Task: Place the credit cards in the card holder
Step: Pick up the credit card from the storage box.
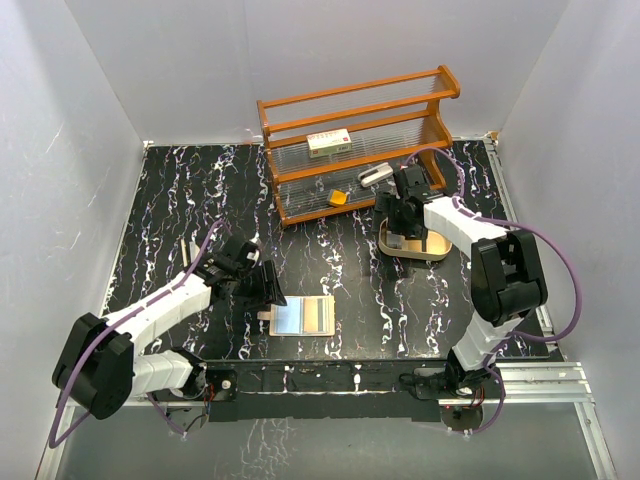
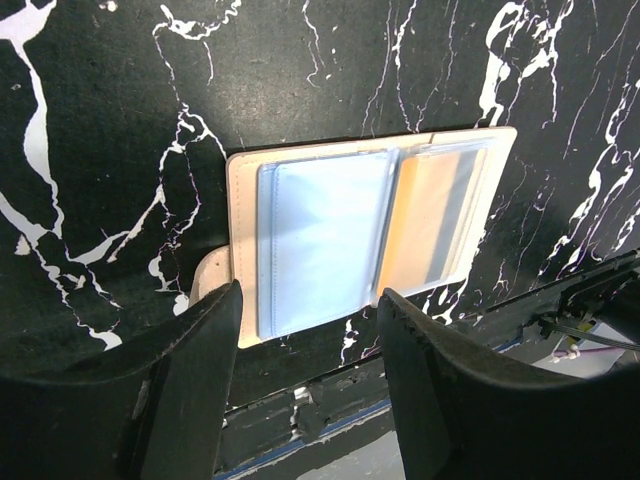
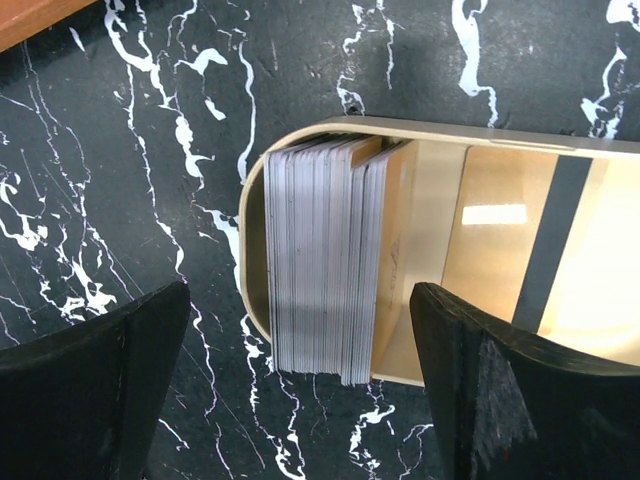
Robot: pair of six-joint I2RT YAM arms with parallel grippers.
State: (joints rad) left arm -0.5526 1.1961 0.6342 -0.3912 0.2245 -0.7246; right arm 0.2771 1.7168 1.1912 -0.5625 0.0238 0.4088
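Open tabletop (image 1: 345, 275) around card holder (image 1: 300, 317), wooden rack (image 1: 390, 130) close behind tray (image 1: 442, 254)

Table (image 1: 350, 270): black top w/ white marble veins. Card holder (image 1: 300, 316) lies open & flat on it, just ahead of L gripper (image 2: 310, 310), clear pockets facing up, close to the table's near edge. Oval tray (image 3: 250, 200) sits flat on the top directly under R gripper (image 3: 298, 300), its rounded end btwn the two fingers in the wrist view. Wooden rack (image 1: 266, 130) stands on the table just beyond R gripper, toward the back. Small pale thing (image 1: 187, 250) lies off L gripper's outer side, too small to ID.
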